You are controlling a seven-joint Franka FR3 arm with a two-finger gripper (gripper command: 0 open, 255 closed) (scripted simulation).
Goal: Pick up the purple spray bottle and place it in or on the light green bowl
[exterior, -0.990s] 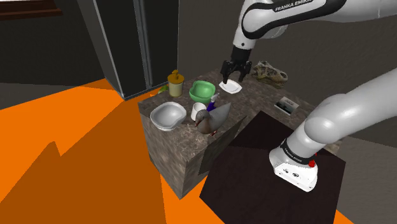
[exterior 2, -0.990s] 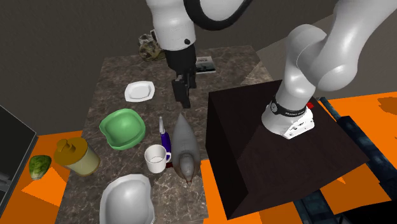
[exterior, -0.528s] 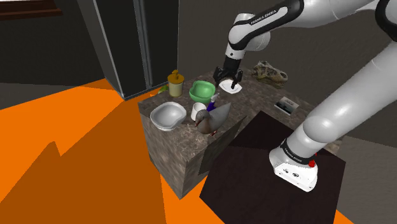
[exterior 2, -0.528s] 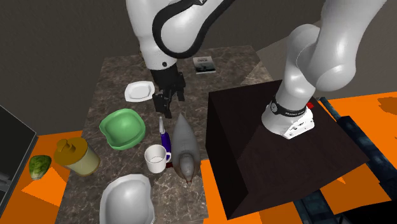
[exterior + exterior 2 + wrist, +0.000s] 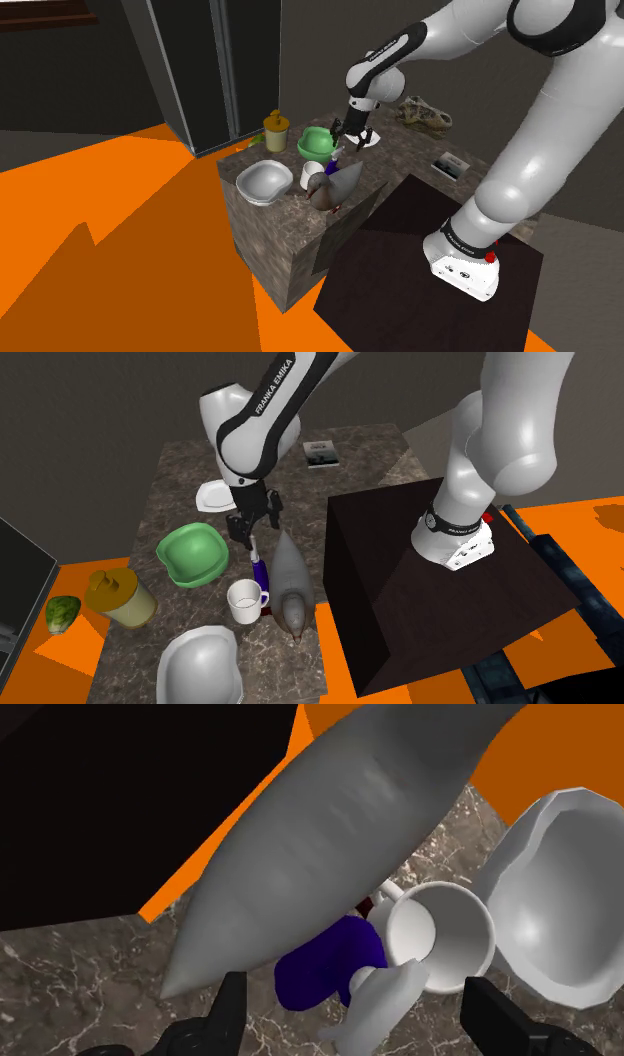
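Stone with pale veining tops the bench (image 5: 175, 472). On it, in the second exterior view, the purple spray bottle (image 5: 260, 570) lies with its white nozzle toward twelve o'clock and its purple body toward six. It is wedged between a white cup (image 5: 244, 601) at seven o'clock and a grey bird-shaped figure (image 5: 289, 587) at three o'clock. The light green bowl (image 5: 193, 554) sits at nine o'clock from the bottle, close by but apart from it. The end effector (image 5: 252, 532) hangs low at the bottle's twelve o'clock end, over the nozzle.

In the wrist view the end effector (image 5: 360, 1019) is spread wide, its two black fingers (image 5: 228, 1014) well apart and gripping nothing. The bottle's white head and purple body lie between them, touched by neither. The cup (image 5: 440, 929) is just beside the bottle and the grey figure (image 5: 340, 834) looms beyond it. A larger white bowl (image 5: 560, 904) lies past the cup.
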